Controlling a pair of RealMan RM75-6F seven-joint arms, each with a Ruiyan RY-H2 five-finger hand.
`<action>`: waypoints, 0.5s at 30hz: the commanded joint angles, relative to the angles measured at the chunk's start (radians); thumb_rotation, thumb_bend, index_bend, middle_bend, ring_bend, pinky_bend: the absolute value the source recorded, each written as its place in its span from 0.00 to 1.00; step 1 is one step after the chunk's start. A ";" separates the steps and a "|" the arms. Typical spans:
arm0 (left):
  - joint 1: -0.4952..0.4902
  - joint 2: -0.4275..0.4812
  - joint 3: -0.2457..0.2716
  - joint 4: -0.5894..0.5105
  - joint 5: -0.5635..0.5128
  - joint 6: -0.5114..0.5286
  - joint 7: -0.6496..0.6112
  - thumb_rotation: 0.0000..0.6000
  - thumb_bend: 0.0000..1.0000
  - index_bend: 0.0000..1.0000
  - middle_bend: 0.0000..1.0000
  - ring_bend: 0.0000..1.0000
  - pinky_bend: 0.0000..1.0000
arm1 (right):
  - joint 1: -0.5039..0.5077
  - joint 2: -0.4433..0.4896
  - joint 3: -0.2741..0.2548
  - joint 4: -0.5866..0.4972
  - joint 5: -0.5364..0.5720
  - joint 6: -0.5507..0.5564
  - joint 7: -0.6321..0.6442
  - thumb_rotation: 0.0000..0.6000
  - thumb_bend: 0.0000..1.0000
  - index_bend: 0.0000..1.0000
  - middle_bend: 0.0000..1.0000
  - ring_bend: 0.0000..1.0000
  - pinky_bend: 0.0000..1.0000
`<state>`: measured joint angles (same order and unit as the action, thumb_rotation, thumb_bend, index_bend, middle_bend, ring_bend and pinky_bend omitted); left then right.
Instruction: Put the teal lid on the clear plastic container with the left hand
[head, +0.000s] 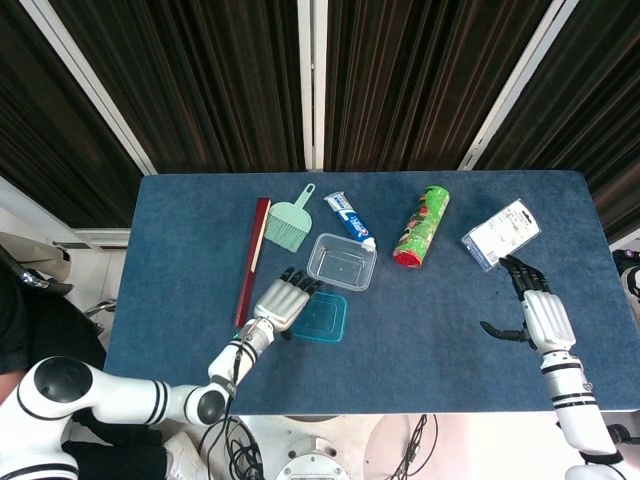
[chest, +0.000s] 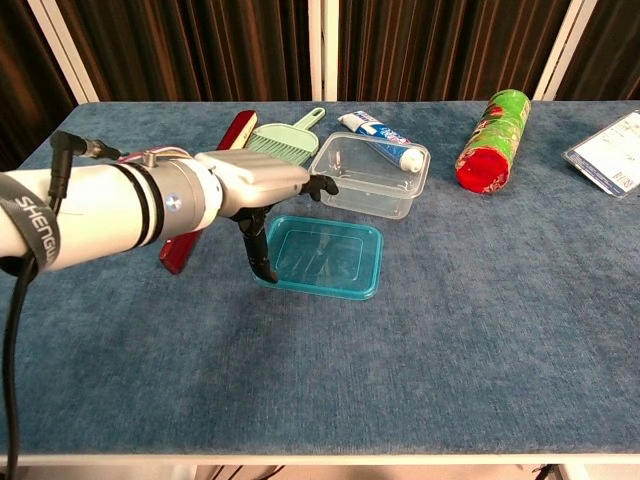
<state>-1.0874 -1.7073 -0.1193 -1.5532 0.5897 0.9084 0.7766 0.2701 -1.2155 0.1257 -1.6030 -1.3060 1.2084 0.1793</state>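
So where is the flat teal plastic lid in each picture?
Head view: the flat teal plastic lid lies near the table's front middle, beside the open left hand.
Chest view: the lid sits centre, flat beside that hand.
Shared landmark: the clear plastic container just behind it.
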 joint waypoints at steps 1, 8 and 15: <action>-0.018 0.014 0.003 -0.033 -0.037 0.001 0.025 1.00 0.00 0.06 0.07 0.00 0.04 | -0.001 -0.001 -0.001 0.004 -0.002 -0.003 0.006 1.00 0.08 0.00 0.00 0.00 0.00; -0.082 -0.016 -0.003 -0.024 -0.143 0.007 0.094 1.00 0.00 0.08 0.06 0.00 0.04 | -0.005 -0.003 -0.002 0.015 -0.009 0.000 0.021 1.00 0.08 0.00 0.00 0.00 0.00; -0.119 -0.030 -0.008 0.003 -0.191 -0.021 0.097 1.00 0.00 0.06 0.06 0.00 0.04 | -0.008 -0.008 -0.004 0.027 -0.009 -0.005 0.035 1.00 0.08 0.00 0.00 0.00 0.00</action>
<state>-1.2028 -1.7357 -0.1260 -1.5533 0.4018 0.8901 0.8741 0.2621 -1.2237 0.1222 -1.5756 -1.3149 1.2030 0.2140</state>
